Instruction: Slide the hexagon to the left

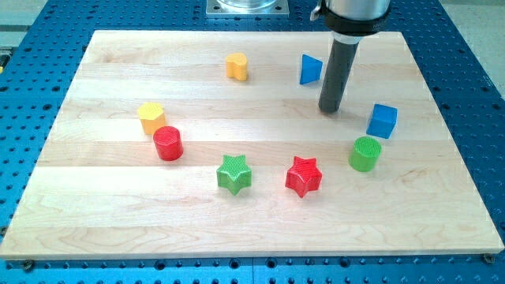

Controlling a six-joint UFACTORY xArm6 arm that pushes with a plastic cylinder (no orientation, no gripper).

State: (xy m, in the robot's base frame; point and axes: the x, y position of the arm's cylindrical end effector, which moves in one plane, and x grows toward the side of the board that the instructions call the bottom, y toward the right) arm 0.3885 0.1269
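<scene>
Your rod's lower end, my tip (331, 109), rests on the wooden board (118, 229) toward the view's upper right, touching no block and carrying nothing. It sits just below the blue triangular block (310, 69) and to the left of the blue cube (383, 121), apart from both.

Nearest the view's bottom you have the green star (234, 173) and the red star (304, 176) side by side. A little farther up on the right stands the green cylinder (364, 153), just below the blue cube.

On the left, the red cylinder (167, 143) sits just beside the yellow hexagon (151, 117), well apart from the tip.

Farthest up, near the middle, is a yellow block (237, 66), its shape unclear.
</scene>
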